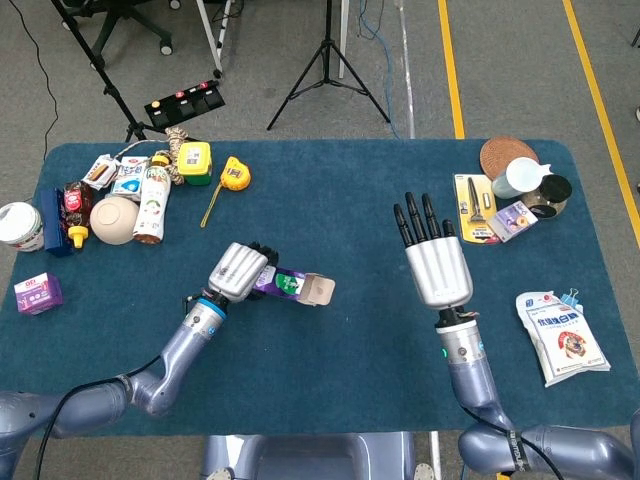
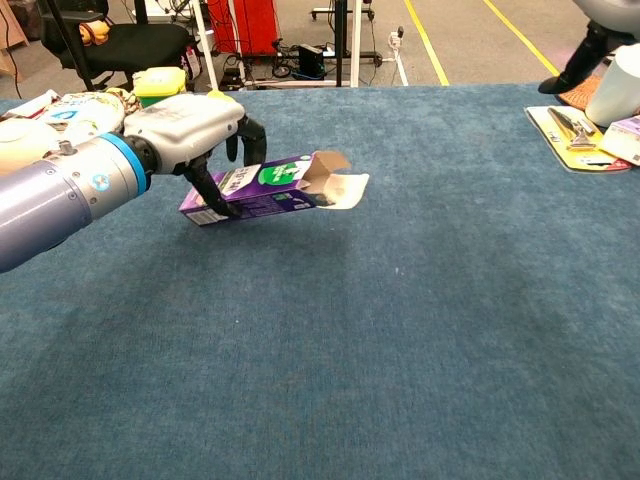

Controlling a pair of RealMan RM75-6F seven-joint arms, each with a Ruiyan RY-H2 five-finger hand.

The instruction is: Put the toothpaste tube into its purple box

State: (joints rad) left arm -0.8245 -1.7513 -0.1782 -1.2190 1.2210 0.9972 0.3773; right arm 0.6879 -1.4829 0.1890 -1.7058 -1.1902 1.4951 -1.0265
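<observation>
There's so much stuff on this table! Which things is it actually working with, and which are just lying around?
In use:
purple box, flap open
left hand, holding the box
right hand, open, raised

Lying around:
tape measure
bowl
snack bag
razor pack
woven coaster
</observation>
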